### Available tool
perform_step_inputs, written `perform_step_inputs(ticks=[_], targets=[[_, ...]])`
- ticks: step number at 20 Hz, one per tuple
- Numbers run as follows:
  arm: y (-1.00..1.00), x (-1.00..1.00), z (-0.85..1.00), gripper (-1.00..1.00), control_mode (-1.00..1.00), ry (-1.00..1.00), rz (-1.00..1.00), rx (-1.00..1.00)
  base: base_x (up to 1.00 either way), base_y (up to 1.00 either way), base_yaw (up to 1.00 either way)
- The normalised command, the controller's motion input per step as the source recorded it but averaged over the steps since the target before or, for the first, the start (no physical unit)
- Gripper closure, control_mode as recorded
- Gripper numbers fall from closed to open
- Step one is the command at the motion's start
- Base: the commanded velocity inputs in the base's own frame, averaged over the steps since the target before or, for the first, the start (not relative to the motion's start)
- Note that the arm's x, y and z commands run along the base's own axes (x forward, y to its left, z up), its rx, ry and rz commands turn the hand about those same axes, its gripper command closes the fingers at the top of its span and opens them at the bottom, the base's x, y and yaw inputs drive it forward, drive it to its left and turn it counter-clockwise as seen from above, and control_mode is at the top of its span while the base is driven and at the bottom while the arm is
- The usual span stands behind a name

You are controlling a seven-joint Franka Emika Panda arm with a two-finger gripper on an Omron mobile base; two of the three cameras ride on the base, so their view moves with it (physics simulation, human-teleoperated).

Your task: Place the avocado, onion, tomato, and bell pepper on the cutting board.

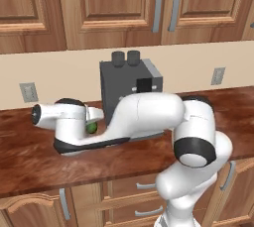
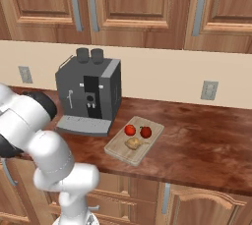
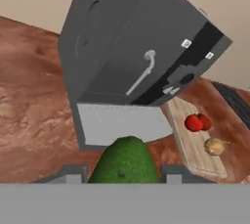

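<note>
End effector [image 3: 124,179]: closed on the avocado [image 3: 125,162], held above the worktop [image 3: 34,110] at 8 o'clock of the coffee machine [image 3: 132,56].
Cutting board [image 2: 134,141]: on the worktop at 4 o'clock of the machine.
On board: tomato [image 2: 130,130], bell pepper [image 2: 145,132], onion [image 2: 132,143] at 6 o'clock of them.

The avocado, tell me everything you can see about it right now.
The avocado is dark green, glossy and roundish, its skin faintly mottled. It sits between the gripper's two dark fingertips, shut on it and held above the reddish-brown counter, to the left of the grey coffee machine. It is not yet on the cutting board.
</note>
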Motion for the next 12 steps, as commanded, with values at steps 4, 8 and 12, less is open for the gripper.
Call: perform_step_inputs(ticks=[4,8,12], targets=[[-0.71,-0.5,0.63,1.0,-1.0,-0.1,-0.36,0.11,0.0,0.0,0.0],[-0.84,-0.8,0.54,1.0,-1.0,-0.13,-0.3,0.16,0.0,0.0,0.0],[-0.91,-0.85,0.55,1.0,-1.0,-0.21,-0.24,0.16,0.0,0.0,0.0]])
